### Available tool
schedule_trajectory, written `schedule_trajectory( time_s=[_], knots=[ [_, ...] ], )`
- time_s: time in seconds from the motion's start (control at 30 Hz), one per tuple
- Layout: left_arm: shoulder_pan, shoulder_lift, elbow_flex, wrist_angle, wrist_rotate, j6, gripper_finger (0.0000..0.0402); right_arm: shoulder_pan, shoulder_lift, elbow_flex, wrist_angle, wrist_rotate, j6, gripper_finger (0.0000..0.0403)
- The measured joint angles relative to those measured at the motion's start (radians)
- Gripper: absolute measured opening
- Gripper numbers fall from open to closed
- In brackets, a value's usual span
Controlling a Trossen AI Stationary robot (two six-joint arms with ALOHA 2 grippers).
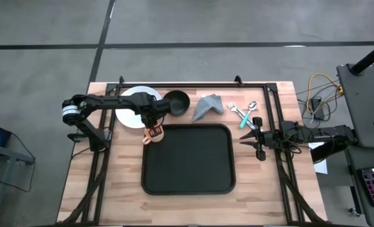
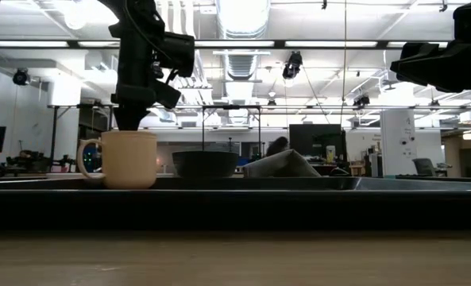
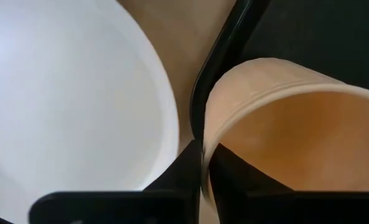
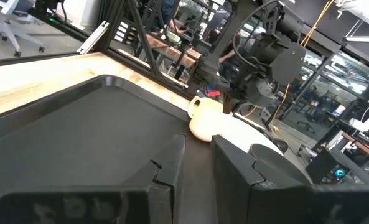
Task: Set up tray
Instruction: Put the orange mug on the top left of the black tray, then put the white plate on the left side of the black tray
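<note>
- Black tray (image 1: 188, 159) lies at the middle of the wooden bench (image 1: 79, 183), its bed bare.
- Left pincer (image 1: 152, 129) is clamped on the rim of a tan mug (image 1: 154, 133), which sits at the tray's far-left corner.
- Right pincer (image 1: 260, 138) hovers near the tray's right edge, fingers slightly apart, holding nothing.
- White plate (image 1: 131, 108), dark bowl (image 1: 176, 103), grey napkin (image 1: 207, 105) and cutlery (image 1: 243, 113) remain along the far edge; most of the setting is left.

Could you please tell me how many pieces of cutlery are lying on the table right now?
2, as far as the high view shows: a fork and a spoon, crossed together on the wood right of the grey napkin, outside the tray.
</note>
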Motion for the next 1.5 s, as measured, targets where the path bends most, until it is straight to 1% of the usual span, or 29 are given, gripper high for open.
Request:
schedule_trajectory(
  time_s=[0.23,0.43,0.57,0.77,0.97,1.07,1.17,1.27,1.37,1.5],
  knots=[
    [0.000,0.000,0.002,-0.009,0.003,0.002,0.0058,0.000,0.000,0.000,0.000,0.000,0.000,0.0068],
    [0.000,0.000,0.021,-0.052,0.007,0.002,0.0104,0.000,0.000,0.000,0.000,0.000,0.000,0.0068],
    [-0.001,0.000,0.049,-0.095,0.008,0.002,0.0126,0.000,0.000,0.000,0.000,0.000,0.000,0.0068],
    [-0.002,-0.001,0.123,-0.146,0.009,0.002,0.0132,0.000,0.000,0.000,0.000,0.000,0.000,0.0068],
    [-0.003,-0.002,0.203,-0.241,0.010,0.002,0.0132,0.000,0.000,0.000,0.000,0.000,0.000,0.0068],
    [-0.004,-0.019,0.216,-0.263,0.009,0.002,0.0132,0.000,0.000,0.000,0.000,0.000,0.000,0.0068],
    [-0.008,-0.057,0.196,-0.253,0.002,0.005,0.0132,0.000,0.000,0.000,0.000,0.000,0.000,0.0068],
    [-0.015,-0.107,0.149,-0.239,-0.001,0.006,0.0132,0.000,0.000,0.000,0.000,0.000,0.000,0.0068],
    [-0.024,-0.173,0.076,-0.200,-0.011,0.006,0.0132,0.000,0.000,0.000,0.000,0.000,0.000,0.0068],
    [-0.031,-0.270,-0.050,-0.085,-0.016,0.004,0.0132,0.000,0.000,0.000,0.000,0.000,0.000,0.0068]
  ],
)
